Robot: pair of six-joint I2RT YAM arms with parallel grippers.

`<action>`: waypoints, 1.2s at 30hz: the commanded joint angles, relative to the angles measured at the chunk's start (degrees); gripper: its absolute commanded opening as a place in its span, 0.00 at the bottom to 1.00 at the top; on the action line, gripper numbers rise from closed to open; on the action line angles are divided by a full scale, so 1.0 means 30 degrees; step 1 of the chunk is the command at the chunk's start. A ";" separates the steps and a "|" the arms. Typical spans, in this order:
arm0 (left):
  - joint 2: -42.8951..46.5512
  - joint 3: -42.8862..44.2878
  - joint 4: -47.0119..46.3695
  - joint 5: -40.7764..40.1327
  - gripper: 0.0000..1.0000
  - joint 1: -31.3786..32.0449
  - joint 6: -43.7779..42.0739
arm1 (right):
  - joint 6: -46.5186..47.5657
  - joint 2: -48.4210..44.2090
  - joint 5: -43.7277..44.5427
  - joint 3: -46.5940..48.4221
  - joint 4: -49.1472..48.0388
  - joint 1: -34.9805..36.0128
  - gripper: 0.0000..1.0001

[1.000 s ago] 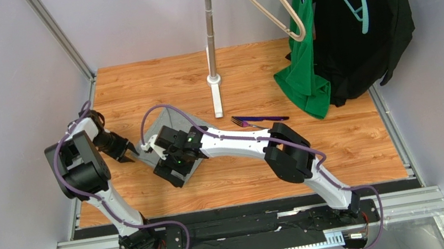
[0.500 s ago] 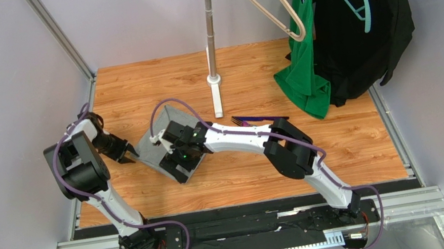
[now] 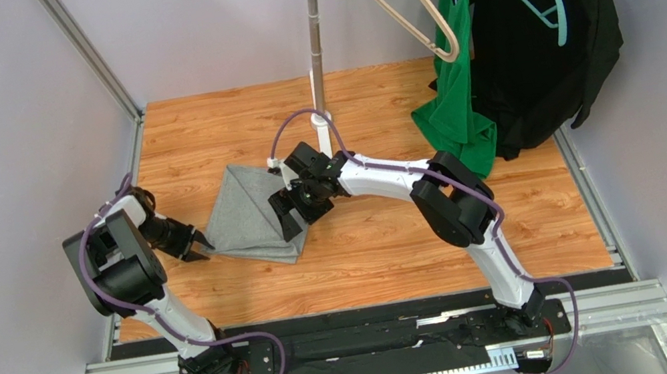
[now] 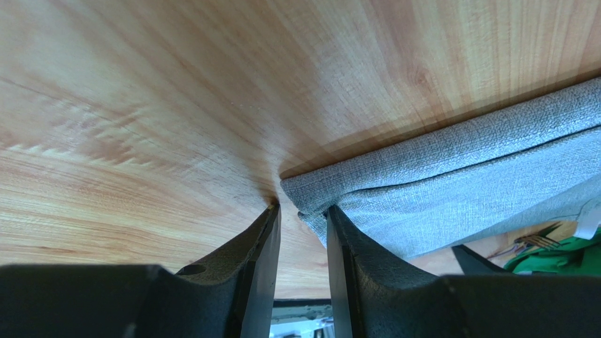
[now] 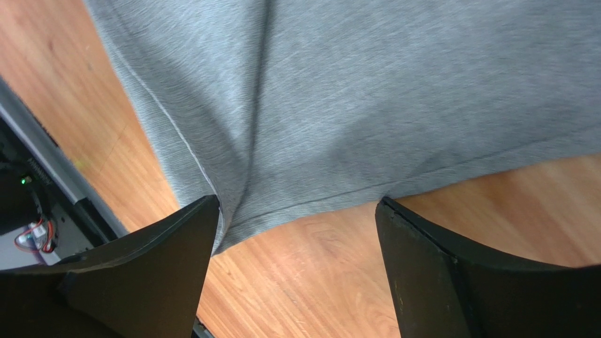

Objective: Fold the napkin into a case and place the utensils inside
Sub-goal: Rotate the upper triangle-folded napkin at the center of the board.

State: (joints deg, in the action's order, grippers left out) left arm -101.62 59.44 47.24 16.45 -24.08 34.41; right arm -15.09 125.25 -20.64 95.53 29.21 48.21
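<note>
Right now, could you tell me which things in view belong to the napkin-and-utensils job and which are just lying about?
For the job:
- napkin
- fork, glimpsed only in the left wrist view

Just lying about:
- green garment
- black garment
- stand pole

Right tool (image 3: 290,219) now open over the napkin (image 3: 249,219), at its right edge.

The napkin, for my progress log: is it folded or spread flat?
Folded. The napkin lies as a compact wedge shape, and the left wrist view shows two layers stacked at its edge.
</note>
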 commanded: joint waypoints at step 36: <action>-0.0930 0.1836 -0.0631 -0.0003 0.36 -0.0530 -0.0954 | 0.8137 0.1668 0.8842 0.4018 0.3388 0.6137 0.57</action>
State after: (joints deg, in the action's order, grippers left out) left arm -103.66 62.83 46.00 16.62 -25.17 32.69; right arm 8.45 131.20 3.77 109.38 41.30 65.78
